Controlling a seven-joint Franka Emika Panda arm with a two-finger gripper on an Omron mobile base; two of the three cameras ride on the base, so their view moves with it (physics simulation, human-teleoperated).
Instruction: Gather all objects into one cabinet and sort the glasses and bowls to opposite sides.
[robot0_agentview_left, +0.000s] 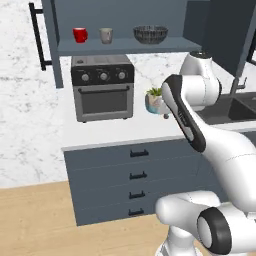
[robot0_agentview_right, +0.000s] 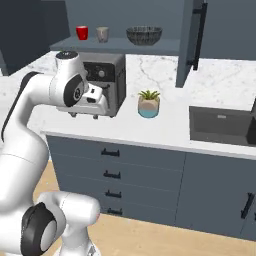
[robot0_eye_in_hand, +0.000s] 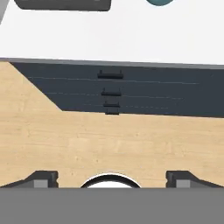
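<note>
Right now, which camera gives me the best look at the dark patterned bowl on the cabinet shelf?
The left base view: the bowl sits unobstructed on the shelf, right of both mugs. The right base view shows it too, about as large. The hand view looks down at drawers and floor instead.

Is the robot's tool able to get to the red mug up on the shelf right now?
Probably yes. The cabinet door stands open and nothing sits in front of the red mug. The open tool points down at the floor, so the arm must lift first.
</note>
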